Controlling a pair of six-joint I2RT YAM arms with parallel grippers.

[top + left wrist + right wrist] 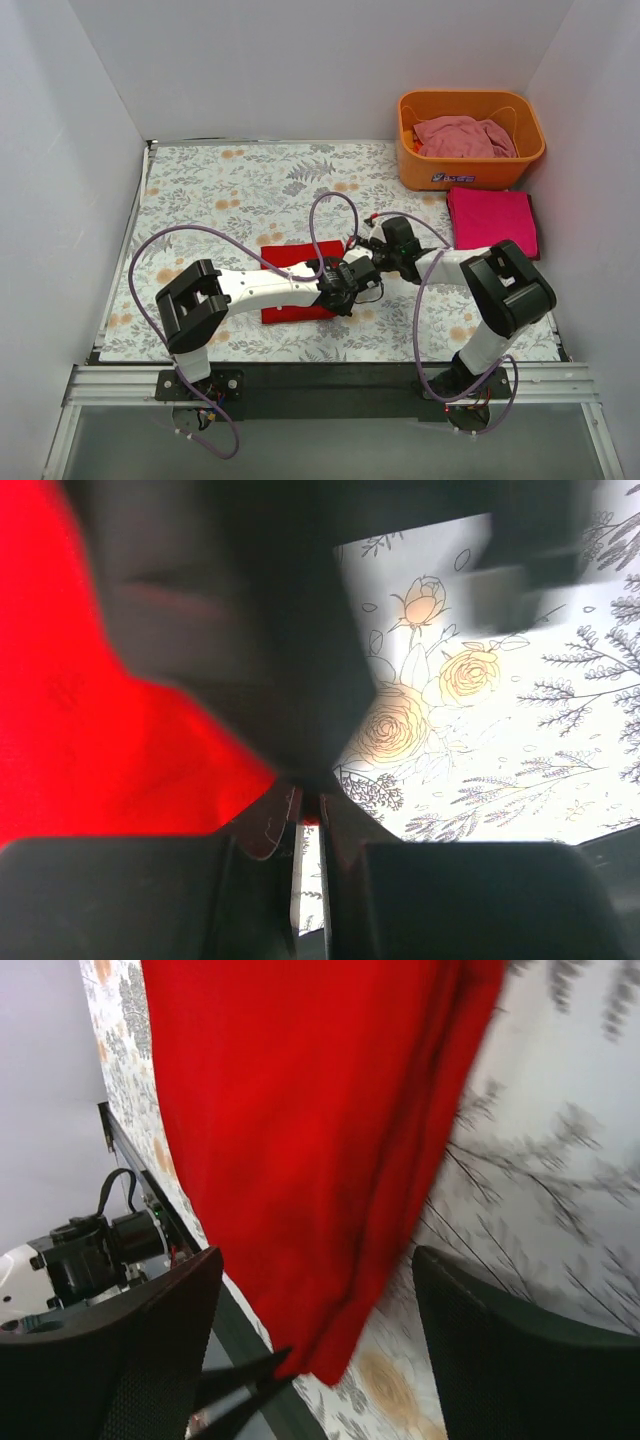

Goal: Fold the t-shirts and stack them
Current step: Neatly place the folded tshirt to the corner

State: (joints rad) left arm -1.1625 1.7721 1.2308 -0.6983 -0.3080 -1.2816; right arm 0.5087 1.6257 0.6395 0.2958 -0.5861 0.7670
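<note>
The bright red t-shirt (291, 262) lies folded on the flowered table cover near the middle. My left gripper (347, 287) is at the shirt's right near corner, and in the left wrist view it (310, 802) is shut on a small bit of the red cloth (100, 730). My right gripper (377, 250) hovers over the shirt's right edge. The right wrist view shows it (318, 1260) open, with the red cloth (300, 1110) below and between its spread fingers. The magenta-pink t-shirt (492, 221) lies folded at the right. The pale pink t-shirt (462, 136) sits crumpled in the basket.
The orange plastic basket (450, 172) stands at the back right corner. White walls close in the table (250, 190) on three sides. Purple cables loop over both arms. The two grippers are close together at the red shirt's right edge.
</note>
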